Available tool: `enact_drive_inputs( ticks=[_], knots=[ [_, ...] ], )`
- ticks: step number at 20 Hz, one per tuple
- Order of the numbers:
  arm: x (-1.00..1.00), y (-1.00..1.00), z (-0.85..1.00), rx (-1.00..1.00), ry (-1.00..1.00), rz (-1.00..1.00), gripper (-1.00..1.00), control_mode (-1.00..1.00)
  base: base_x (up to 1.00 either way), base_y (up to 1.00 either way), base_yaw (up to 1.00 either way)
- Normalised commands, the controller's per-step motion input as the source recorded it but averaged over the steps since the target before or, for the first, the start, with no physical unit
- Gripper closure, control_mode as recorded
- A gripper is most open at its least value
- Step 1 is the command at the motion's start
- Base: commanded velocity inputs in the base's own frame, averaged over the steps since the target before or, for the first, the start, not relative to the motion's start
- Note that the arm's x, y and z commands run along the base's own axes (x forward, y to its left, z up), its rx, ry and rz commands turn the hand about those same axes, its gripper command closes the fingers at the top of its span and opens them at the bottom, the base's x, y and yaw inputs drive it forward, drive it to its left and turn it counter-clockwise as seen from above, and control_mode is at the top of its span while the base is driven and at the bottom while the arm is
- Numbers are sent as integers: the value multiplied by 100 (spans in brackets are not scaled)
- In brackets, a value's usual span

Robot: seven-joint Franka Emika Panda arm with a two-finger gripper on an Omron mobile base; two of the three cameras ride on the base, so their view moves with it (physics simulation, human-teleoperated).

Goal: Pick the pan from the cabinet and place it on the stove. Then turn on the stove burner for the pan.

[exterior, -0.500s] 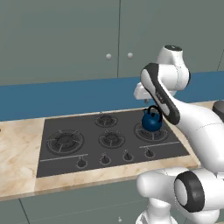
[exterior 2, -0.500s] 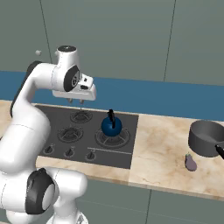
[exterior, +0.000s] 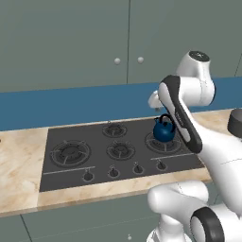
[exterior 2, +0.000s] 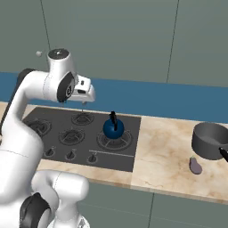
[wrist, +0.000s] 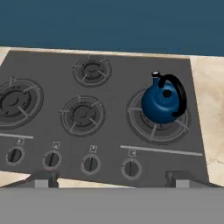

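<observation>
A: Gripper (exterior 2: 83, 103)?
B: Jaws wide, holding nothing, hanging over the stove (exterior: 61, 177); barely shifting since a moment ago.
A: Pan?
B: On the counter, right of the stove; cabinet (exterior: 85, 42) doors shut, and fetching isn't starting yet.

A blue backsplash (exterior 2: 187, 95) runs along the wall behind the marble-look beige counter (exterior 2: 167, 151); grey-green lower cupboard fronts (exterior: 71, 227) sit under the counter edge; seen from the jaws, the counter lies below and the blue band ahead; the light is even and soft.
</observation>
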Motion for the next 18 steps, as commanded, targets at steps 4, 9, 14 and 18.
enact_drive_inputs(
  ticks=[4, 9, 14, 18],
  knots=[
    [-14, 10, 37, 0, -37, -1, -100, -100, 0, 0, 0],
    [3, 40, 50, 0, -32, -6, -100, -100, 0, 0, 0],
    [27, 34, 61, 0, -22, -3, -100, -100, 0, 0, 0],
    [32, 22, 60, 0, -20, -1, -100, -100, 0, 0, 0]
  ],
)
